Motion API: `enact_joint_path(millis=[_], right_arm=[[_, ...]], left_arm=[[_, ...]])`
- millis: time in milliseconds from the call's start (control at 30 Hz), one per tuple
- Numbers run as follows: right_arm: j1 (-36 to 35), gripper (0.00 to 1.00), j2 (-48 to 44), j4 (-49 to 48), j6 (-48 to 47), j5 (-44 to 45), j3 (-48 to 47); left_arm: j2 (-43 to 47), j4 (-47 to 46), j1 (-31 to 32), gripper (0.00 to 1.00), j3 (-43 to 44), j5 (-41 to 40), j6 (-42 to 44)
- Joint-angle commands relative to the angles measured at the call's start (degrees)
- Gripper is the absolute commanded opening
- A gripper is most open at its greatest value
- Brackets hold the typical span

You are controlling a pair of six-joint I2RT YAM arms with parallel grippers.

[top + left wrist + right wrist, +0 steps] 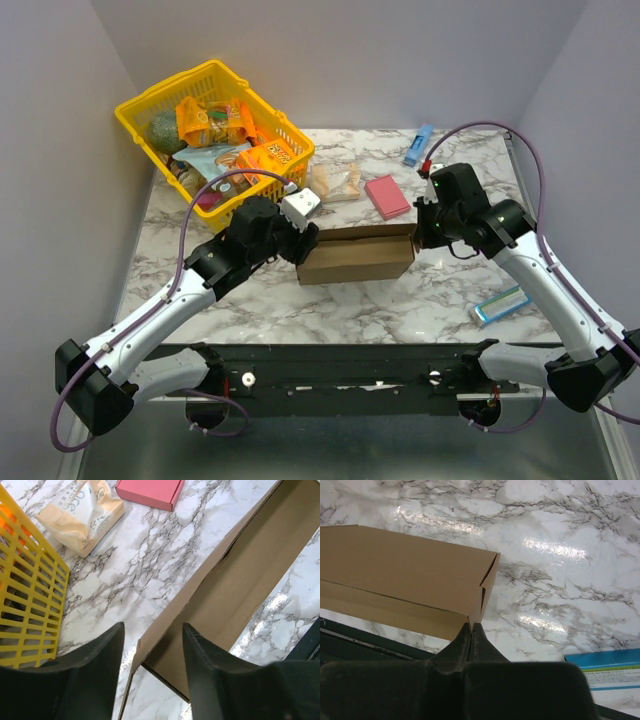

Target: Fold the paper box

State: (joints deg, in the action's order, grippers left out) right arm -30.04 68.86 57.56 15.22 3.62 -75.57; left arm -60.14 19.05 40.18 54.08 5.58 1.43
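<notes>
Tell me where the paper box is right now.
In the top view the paper box sits mid-table between the left gripper at its left end and the right gripper at its right end, with the pink box just beyond it.

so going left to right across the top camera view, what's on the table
yellow basket → paper box → right gripper at the box's right end → blue packet; the small items behind the box overlap its span, so they are left out
</notes>
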Motion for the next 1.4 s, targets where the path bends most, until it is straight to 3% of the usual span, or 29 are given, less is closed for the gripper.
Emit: enact_joint_path(millis=[0, 300, 467, 967, 1100, 1133, 1200, 1233, 1367], right_arm=[[-0.5, 0.01, -0.8, -3.2, 1.1, -2.6, 0.0], [-0.5, 0.01, -1.0, -3.2, 1.0, -2.4, 0.5], [-0.5, 0.01, -0.5, -3.1, 0.9, -2.2, 0.6], [-0.5, 0.01, -0.4, -2.8, 0.8, -2.1, 0.2], [-0.5, 0.01, -0.2, -2.9, 0.8, -2.2, 0.1], [-0.5, 0.01, -0.1, -2.9, 0.8, -2.4, 0.1], [-0.5, 0.01, -0.1, -2.9, 0.7, -2.5, 0.0], [-0.5, 0.01, 0.0, -2.9, 0.7, -2.4, -0.1], [-0.6, 0.01, 0.2, -2.9, 0.6, -2.6, -0.2]], left_arm=[[1.1, 2.0, 0.2, 0.64, -0.6, -1.4, -1.1], [3.2, 3.6, -2.0, 0.80, -1.3, -2.3, -0.1], [5.2, 3.9, -2.9, 0.96, -0.9, -1.6, 0.3], [7.1, 10.9, -6.7, 0.96, 0.7, -0.8, 1.5], [8.0, 11.8, -6.9, 0.88, 0.6, -0.3, 1.1], [8.1, 12.1, -6.9, 0.76, 0.6, -0.5, 1.2], [8.3, 12.2, -7.0, 0.68, 0.4, -1.0, 1.3], [8.3, 12.2, -7.0, 0.57, 0.3, -1.0, 1.3], [7.2, 13.3, -7.0, 0.33, 1.3, 0.0, 0.9]])
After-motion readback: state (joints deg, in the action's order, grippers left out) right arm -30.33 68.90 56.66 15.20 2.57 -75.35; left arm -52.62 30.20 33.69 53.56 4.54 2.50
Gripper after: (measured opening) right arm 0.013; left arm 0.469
